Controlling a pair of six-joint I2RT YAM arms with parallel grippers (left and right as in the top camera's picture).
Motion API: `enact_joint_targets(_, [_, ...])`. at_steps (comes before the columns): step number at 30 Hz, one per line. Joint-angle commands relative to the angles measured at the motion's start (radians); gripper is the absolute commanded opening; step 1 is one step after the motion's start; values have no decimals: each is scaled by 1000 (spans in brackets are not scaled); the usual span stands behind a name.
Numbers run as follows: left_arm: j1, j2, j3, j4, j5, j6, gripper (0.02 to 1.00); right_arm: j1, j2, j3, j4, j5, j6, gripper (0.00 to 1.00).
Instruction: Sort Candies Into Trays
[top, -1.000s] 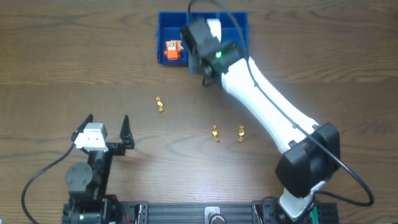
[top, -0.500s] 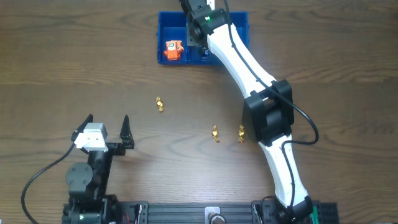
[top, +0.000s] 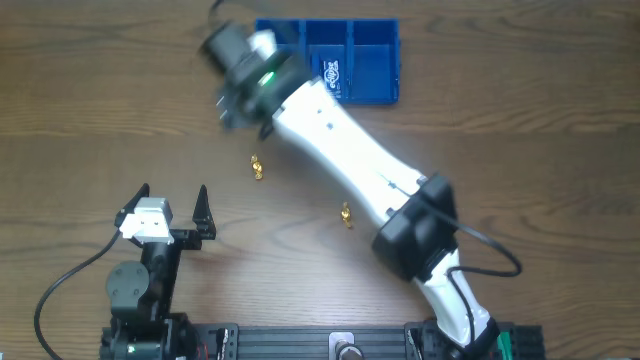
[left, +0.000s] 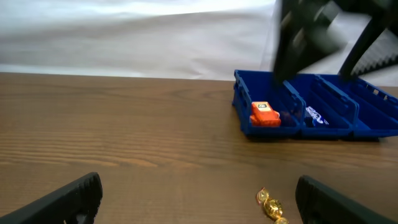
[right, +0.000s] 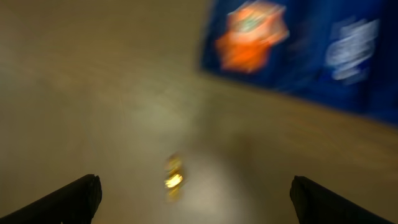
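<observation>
While gold candies (top: 258, 167) lie loose on the tabletop (top: 120, 120) outside the blue tray (top: 365, 60), the right pincer (right: 194, 198) hangs spread and empty over one, apparently ready to collect it.

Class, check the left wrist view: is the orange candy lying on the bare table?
No, the orange candy sits inside an end compartment of the blue tray.

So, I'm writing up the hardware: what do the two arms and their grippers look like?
The right arm has white links, black joint housings, a green light near the wrist and black cables. The left arm is black with a white wrist block and a looping black cable. The left gripper and right gripper have black fingers.
</observation>
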Motion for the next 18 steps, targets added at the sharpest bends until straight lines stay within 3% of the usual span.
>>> enact_joint_targets(1, [5, -6, -22, -27, 21, 11, 998, 72, 18, -194, 68, -58, 134, 998])
enact_joint_targets(5, [5, -6, -22, -27, 21, 11, 996, 78, 38, -323, 162, -61, 172, 1000])
enact_joint_targets(13, [5, -6, -22, -27, 21, 11, 998, 40, 118, -327, 245, -57, 168, 976])
enact_joint_targets(16, [5, -6, -22, -27, 21, 11, 998, 36, 146, -327, 251, -61, 171, 932])
enact_joint_targets(18, [5, -6, -22, -27, 21, 11, 998, 36, 149, -327, 251, -67, 172, 851])
